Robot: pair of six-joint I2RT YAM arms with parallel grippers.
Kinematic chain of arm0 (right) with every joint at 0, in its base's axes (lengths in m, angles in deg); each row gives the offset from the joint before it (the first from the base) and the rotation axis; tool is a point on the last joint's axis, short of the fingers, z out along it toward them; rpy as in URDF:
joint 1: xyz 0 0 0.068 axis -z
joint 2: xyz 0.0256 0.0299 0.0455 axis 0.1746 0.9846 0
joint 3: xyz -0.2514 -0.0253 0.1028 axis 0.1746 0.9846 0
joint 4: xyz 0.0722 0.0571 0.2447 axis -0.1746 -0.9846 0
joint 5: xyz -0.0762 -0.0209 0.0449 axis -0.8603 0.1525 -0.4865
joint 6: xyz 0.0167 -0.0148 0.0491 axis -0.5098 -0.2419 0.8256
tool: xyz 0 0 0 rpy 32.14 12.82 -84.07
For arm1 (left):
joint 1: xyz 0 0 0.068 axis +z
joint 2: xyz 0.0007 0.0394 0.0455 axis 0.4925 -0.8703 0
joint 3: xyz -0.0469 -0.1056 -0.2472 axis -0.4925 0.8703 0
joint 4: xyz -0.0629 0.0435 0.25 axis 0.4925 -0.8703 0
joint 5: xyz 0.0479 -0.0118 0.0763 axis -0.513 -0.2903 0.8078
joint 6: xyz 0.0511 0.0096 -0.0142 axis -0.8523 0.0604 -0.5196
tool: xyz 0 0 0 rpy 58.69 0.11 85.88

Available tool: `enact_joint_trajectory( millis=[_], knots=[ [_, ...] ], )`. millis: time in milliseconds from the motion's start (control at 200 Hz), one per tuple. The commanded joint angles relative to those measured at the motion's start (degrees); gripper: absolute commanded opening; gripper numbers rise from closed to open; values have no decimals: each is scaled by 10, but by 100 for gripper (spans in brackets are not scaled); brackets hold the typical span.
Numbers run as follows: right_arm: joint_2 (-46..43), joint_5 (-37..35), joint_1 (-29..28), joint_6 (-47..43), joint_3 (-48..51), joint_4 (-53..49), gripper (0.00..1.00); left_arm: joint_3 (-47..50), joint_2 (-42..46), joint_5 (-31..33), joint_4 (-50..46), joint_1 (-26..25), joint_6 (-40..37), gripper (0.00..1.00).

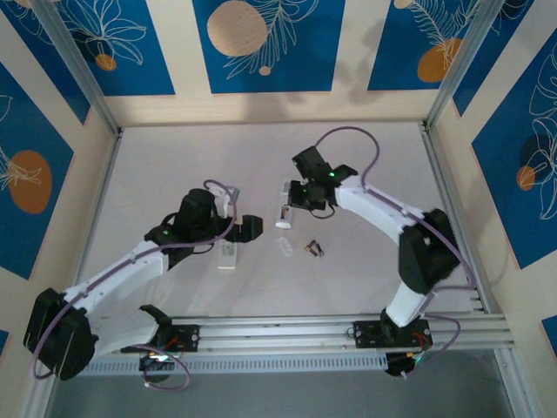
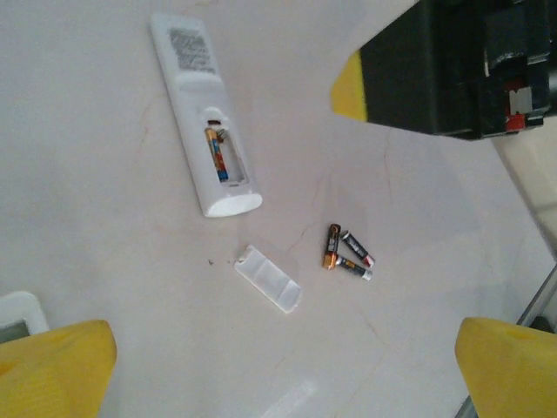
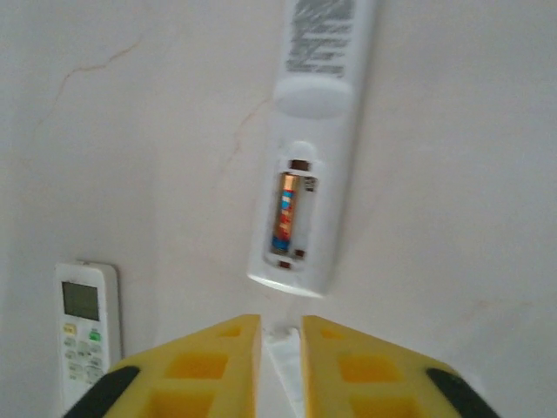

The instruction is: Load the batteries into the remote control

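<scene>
so the left gripper (image 1: 247, 228) has its yellow pads spread wide, right by a white face-up button remote (image 1: 228, 254). Next over, the white face-down remote control (image 2: 204, 113) has its bay open with one copper-ended battery (image 2: 214, 152) seated. Near its end lie the white plastic battery cover (image 2: 268, 279) and three loose dark batteries (image 2: 348, 252) on the table. The right gripper (image 3: 280, 335) has its jaws barely apart, gripping nothing.

Bare table (image 1: 174, 157) lies open on the far side of the open remote (image 1: 285, 212) and right of the loose batteries (image 1: 314, 250). The battery cover (image 1: 285, 246), second remote (image 1: 228, 254), left gripper (image 1: 250, 228) and right gripper (image 3: 280, 326) crowd the middle.
</scene>
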Motion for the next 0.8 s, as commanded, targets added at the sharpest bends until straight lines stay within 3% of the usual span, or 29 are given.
enact_joint_trajectory(
  millis=[0, 125, 225, 385, 795],
  knots=[
    [-65, -73, 5, -28, 81, -36, 27, -85, 41, 3, -108, -1, -197, 100],
    [-100, -73, 6, -42, 136, -56, 28, -140, 47, -27, -171, -1, -357, 100],
    [-96, -60, 5, -48, 167, -68, 28, -125, 55, -53, -149, -1, -437, 100],
    [-66, -51, 4, -56, 179, -89, 28, -19, 106, -70, -26, -1, -442, 100],
    [5, -12, 0, -63, 174, -53, 28, 6, 128, -41, -30, -1, -457, 100]
  ],
)
